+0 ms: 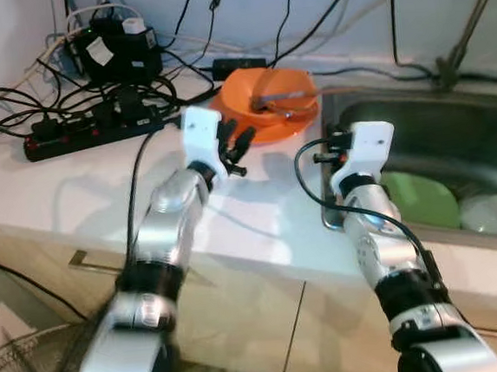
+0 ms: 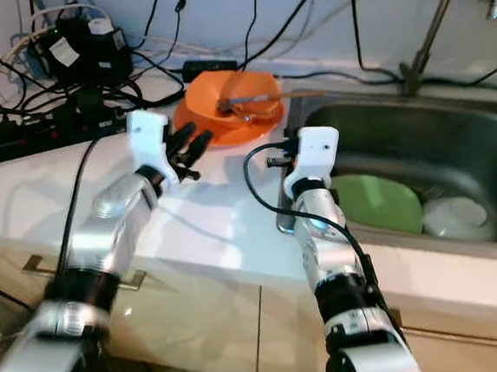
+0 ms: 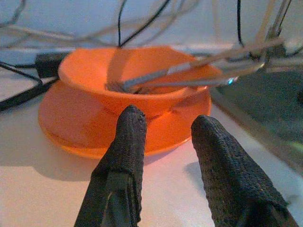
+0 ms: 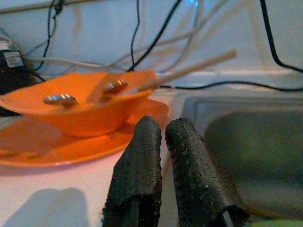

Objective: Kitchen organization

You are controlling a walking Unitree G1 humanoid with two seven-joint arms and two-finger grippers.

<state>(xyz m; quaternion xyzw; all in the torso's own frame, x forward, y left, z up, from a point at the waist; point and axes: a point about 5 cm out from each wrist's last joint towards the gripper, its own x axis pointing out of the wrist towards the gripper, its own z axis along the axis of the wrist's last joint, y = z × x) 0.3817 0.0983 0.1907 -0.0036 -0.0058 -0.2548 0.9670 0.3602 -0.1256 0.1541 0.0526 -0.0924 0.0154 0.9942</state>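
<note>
White desk (image 1: 75, 188) runs along a pale wall, with a steel sink (image 1: 489, 143) sunk into its right end and pale cabinet fronts (image 1: 269, 323) below its front edge. At the back left corner lie a black power strip (image 1: 87, 135), a black adapter block (image 1: 115, 50) and a tangle of black and white cables (image 1: 14, 93); more cables hang down the wall.

Near the back edge, just beside the sink's left rim, an orange bowl (image 1: 268, 93) sits on an orange plate (image 1: 265, 130). Metal utensils (image 3: 156, 78) lie inside the bowl, and pale wooden chopsticks (image 4: 189, 70) rest on its rim, slanting out toward the sink. Inside the basin lie a green plate (image 1: 424, 198) and, touching it toward the sink's right end, a white dish (image 1: 495, 212). A thin metal faucet stem (image 1: 469, 19) rises behind the sink.

The left gripper (image 1: 235, 148) hovers over the desk just in front of the orange plate, its two black fingers (image 3: 125, 156) spread apart and empty, pointing at the bowl. The right gripper (image 4: 163, 142) hangs over the sink's left rim, near the plate's right side; its fingers (image 4: 189, 170) are almost pressed together with nothing between them.
</note>
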